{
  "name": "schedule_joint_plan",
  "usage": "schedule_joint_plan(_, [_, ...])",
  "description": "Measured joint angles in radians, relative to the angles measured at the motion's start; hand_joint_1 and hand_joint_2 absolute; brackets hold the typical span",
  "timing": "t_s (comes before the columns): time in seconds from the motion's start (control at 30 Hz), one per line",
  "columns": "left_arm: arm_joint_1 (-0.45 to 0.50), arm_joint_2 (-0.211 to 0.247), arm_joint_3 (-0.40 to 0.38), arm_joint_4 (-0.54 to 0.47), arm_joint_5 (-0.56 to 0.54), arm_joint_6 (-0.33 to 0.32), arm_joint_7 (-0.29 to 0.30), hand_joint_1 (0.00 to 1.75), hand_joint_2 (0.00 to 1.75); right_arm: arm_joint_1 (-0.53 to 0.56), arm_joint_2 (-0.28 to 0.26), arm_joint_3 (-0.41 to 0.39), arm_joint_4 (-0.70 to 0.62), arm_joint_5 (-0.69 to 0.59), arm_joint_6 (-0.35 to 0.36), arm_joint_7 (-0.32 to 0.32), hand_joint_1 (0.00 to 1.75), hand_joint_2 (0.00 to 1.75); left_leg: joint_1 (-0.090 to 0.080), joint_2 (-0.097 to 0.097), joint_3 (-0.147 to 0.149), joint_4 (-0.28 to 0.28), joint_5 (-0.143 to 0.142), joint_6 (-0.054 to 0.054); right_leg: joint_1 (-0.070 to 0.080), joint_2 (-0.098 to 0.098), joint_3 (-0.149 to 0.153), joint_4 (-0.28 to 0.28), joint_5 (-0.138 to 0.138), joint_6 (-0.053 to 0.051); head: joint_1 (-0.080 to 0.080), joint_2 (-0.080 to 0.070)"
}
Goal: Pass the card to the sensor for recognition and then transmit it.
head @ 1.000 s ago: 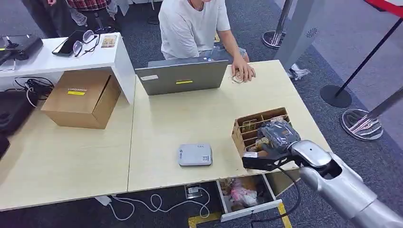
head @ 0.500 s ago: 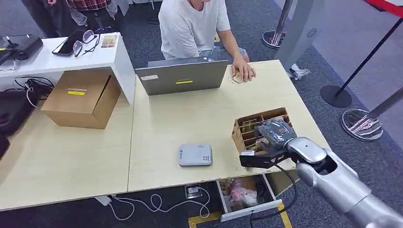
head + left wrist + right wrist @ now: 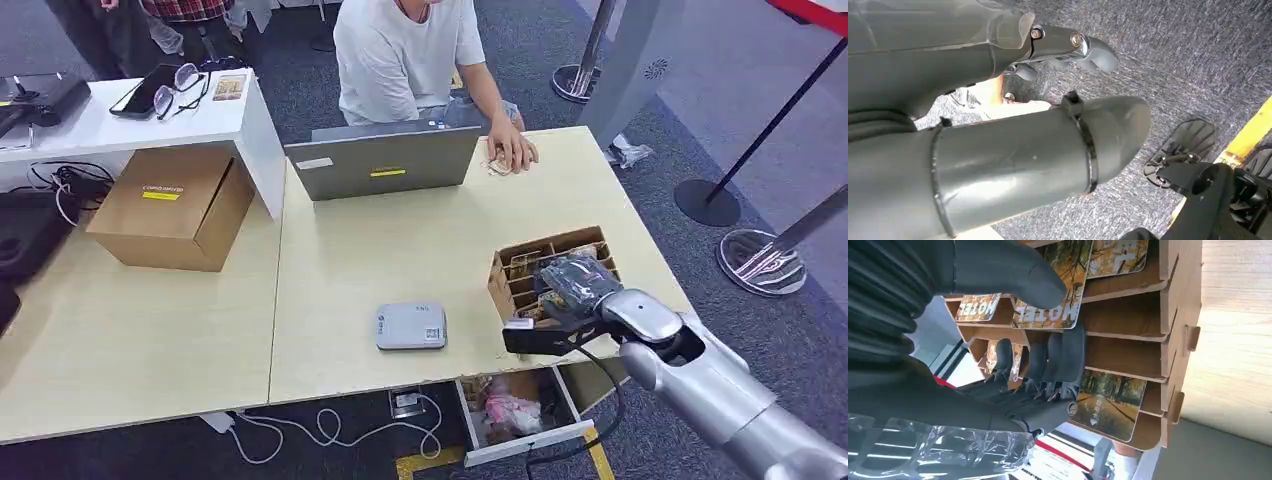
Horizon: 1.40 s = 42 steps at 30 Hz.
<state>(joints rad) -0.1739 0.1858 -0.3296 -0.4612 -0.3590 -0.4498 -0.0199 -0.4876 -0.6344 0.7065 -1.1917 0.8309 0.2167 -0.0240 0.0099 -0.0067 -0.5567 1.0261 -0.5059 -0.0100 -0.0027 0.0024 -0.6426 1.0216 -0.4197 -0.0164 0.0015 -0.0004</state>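
Right wrist view had the right hand point(image 3: 1013, 335) reaching into the open face of the cardboard card rack point(image 3: 1168, 330), thumb laid over the front of a "HOTEL" card point(image 3: 1048, 310) and the dark fingers point(image 3: 1058, 360) curled in behind it. The card sat between thumb and fingers, apparently pinched, though it stood in its slot, not yet lifted clear. Other cards stood in neighbouring compartments, one point(image 3: 1108, 400) in the slot just beyond the fingers.

From the head view, the right hand point(image 3: 575, 285) was over the rack point(image 3: 515, 275) near the table's point(image 3: 400, 250) right front edge. The sensor point(image 3: 411, 326), a flat grey box, lay on the table to the hand's left and slightly nearer the robot, well apart from the rack. The coming move would likely turn on this: the card must first be drawn out along its slot toward the hand, then carried leftward to the sensor. The right arm was the nearer one.

The left hand point(image 3: 1068, 45) hung beside the body over the carpet; it was open, not clenched.

A person point(image 3: 400, 50) sat behind a laptop point(image 3: 385, 165) across the table.
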Motion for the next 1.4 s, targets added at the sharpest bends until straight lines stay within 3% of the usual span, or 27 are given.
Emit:
schedule_joint_plan(0.3, [-0.002,0.0,-0.001,0.002,0.005,0.0,0.001,0.0,0.0,0.0,0.0,0.003,0.002,-0.003,-0.004,0.003,1.06,1.75,0.0,0.0,0.0,0.0,0.0,0.0,0.0,0.0,0.0,0.0,0.0,0.0,0.0,0.0])
schedule_joint_plan(0.33, [-0.002,0.0,-0.001,0.004,0.008,0.002,0.001,0.0,0.0,0.0,0.0,0.004,0.002,-0.003,-0.006,0.003,1.27,1.75,0.0,0.0,0.0,0.0,0.0,0.0,0.0,0.0,0.0,0.0,0.0,0.0,0.0,0.0])
schedule_joint_plan(0.4, [-0.002,0.0,-0.001,0.004,0.009,0.002,0.001,0.0,0.0,0.0,0.0,0.004,0.002,-0.003,-0.006,0.003,1.29,1.75,0.0,0.0,0.0,0.0,0.0,0.0,0.0,0.0,0.0,0.0,0.0,0.0,0.0,0.0])
schedule_joint_plan(0.43, [-0.002,0.0,-0.001,0.004,0.009,0.003,0.001,0.0,0.0,0.0,0.0,0.004,0.002,-0.003,-0.006,0.003,1.59,1.75,0.0,0.0,0.0,0.0,0.0,0.0,0.0,0.0,0.0,0.0,0.0,0.0,0.0,0.0])
schedule_joint_plan(0.47, [-0.002,0.0,-0.001,0.004,0.009,0.003,0.001,0.0,0.0,0.0,0.0,0.004,0.002,-0.003,-0.007,0.003,1.75,1.75,0.0,0.0,0.0,0.0,0.0,0.0,0.0,0.0,0.0,0.0,0.0,0.0,0.0,0.0])
schedule_joint_plan(1.4, [-0.002,0.0,-0.001,0.004,0.015,0.004,0.007,0.0,0.0,0.0,0.0,0.004,0.003,0.0,-0.022,-0.005,1.75,1.75,0.0,0.0,0.0,0.0,0.0,0.0,0.0,0.0,0.0,0.0,0.0,0.0,0.0,0.0])
